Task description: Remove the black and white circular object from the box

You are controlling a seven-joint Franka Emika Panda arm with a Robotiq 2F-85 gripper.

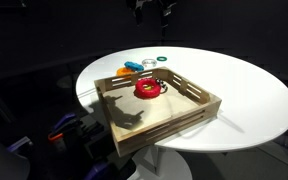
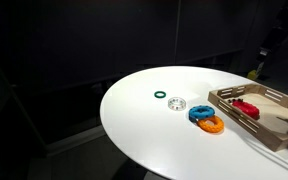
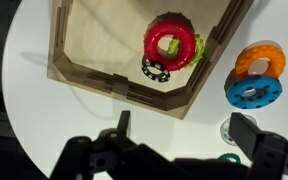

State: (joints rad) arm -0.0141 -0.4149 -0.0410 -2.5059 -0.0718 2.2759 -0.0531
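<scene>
The box is a shallow wooden tray (image 3: 84, 78), seen in both exterior views (image 1: 174, 120) (image 2: 234, 97). Inside it, in the wrist view, the black and white circular object (image 3: 156, 70) lies by the near wall, touching the red ring (image 3: 170, 42), which rests over a green piece. My gripper (image 3: 184, 130) is open and empty. It hangs above the white table just outside the tray's near corner, apart from the object. In an exterior view it shows high above the tray (image 1: 152, 12). I can make out the black and white object in the first exterior view.
Outside the tray on the round white table (image 1: 244, 90) lie an orange ring (image 3: 260, 62), a blue ring (image 3: 252, 90), a pale clear disc (image 3: 227, 128) and a thin green ring (image 3: 229, 158). The table edge curves close by. The surroundings are dark.
</scene>
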